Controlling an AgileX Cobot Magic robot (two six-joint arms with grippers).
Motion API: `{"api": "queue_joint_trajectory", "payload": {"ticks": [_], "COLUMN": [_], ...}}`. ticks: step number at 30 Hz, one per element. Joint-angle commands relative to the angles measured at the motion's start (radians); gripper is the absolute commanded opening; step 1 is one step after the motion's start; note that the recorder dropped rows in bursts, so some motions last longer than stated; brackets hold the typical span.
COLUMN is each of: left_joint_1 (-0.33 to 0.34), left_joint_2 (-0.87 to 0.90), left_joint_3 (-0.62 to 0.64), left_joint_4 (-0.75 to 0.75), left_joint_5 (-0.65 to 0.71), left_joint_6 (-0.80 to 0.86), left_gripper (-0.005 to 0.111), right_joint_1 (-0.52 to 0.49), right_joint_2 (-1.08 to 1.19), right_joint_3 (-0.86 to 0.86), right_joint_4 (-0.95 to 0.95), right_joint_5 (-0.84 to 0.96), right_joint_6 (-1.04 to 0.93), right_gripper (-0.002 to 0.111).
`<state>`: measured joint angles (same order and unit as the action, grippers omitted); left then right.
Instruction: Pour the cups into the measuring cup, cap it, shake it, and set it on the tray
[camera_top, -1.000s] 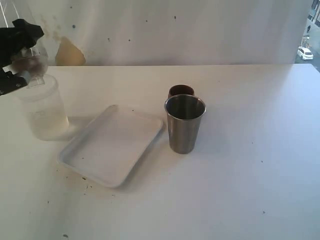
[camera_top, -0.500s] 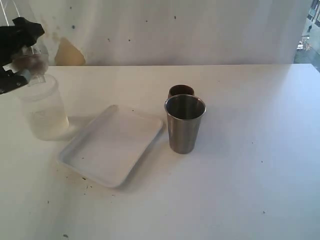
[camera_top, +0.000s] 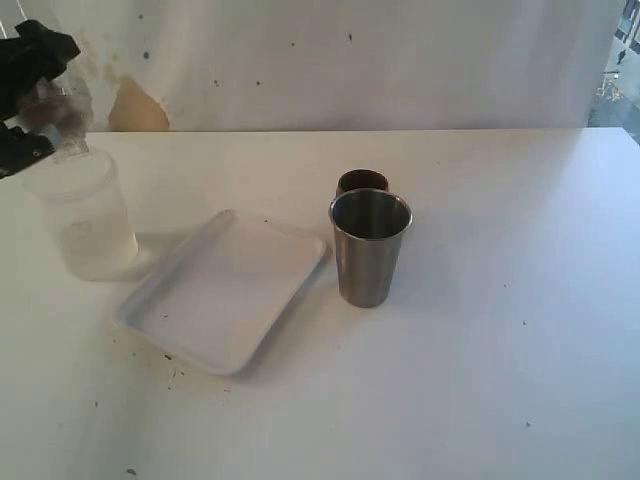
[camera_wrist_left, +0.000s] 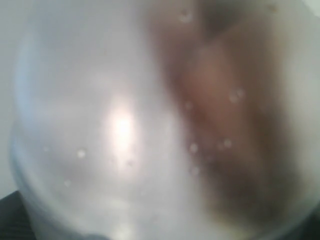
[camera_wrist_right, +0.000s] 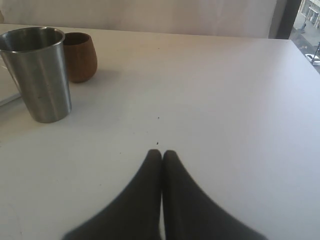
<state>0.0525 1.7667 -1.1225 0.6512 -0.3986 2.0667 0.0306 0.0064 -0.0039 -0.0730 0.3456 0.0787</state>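
Note:
At the far left stands a tall translucent plastic cup (camera_top: 88, 220), apparently the measuring cup; its scale does not show from here. Just above its rim my left gripper (camera_top: 38, 108) is open wide around a second clear plastic piece (camera_top: 58, 112), held tilted. That piece (camera_wrist_left: 125, 130) fills the left wrist view as a blur with droplets. The steel tumbler (camera_top: 370, 248) (camera_wrist_right: 37, 75) stands upright right of the white tray (camera_top: 225, 290), with the brown wooden cup (camera_top: 362, 181) (camera_wrist_right: 80, 56) touching or just behind it. My right gripper (camera_wrist_right: 161, 152) is shut and empty, low over bare table, apart from both cups.
The white table (camera_top: 500, 330) carries small dark specks, with some near the tray's front corner (camera_top: 165, 365). A pale wall (camera_top: 350, 60) with a tan stain (camera_top: 138, 105) backs the table. A window (camera_top: 620, 70) is at the far right.
My left gripper and the clear piece it holds have risen slightly above the standing cup's rim. Tray, tumbler and wooden cup have not moved.

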Motion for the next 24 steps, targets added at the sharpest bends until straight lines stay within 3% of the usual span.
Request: {"api": "queue_joint_trajectory", "payload": {"ticks": [1,6,10,14,19,24], "left_joint_1": [-0.002,-0.002,-0.002,-0.002,-0.005,-0.005], "left_joint_2": [-0.011,-0.011,-0.011,-0.011,-0.011,-0.011], "left_joint_3": [-0.009,-0.009,-0.009,-0.009,-0.009,-0.009], "left_joint_4": [-0.092,-0.279,-0.437,-0.494,-0.495,-0.495], "left_joint_5": [0.052,0.087,0.104,0.116,0.101,0.062], "left_joint_6": [-0.112,-0.259,-0.478,-0.694,-1.077,-1.193], "left_gripper": [0.0,0.0,0.0,0.0,0.0,0.0], "right_joint_1": [-0.001,-0.001,-0.001,-0.001,-0.001,-0.001], "right_joint_2": [-0.006,-0.006,-0.006,-0.006,-0.006,-0.006], "right_joint_3": [0.004,0.004,0.004,0.004,0.004,0.004], "right_joint_4": [-0.006,-0.006,-0.006,-0.006,-0.006,-0.006], "right_joint_5": [-0.003,-0.003,-0.003,-0.003,-0.003,-0.003], "right_joint_6": [0.005,0.005,0.005,0.005,0.005,0.005], "right_gripper": [0.0,0.0,0.0,0.0,0.0,0.0]}}
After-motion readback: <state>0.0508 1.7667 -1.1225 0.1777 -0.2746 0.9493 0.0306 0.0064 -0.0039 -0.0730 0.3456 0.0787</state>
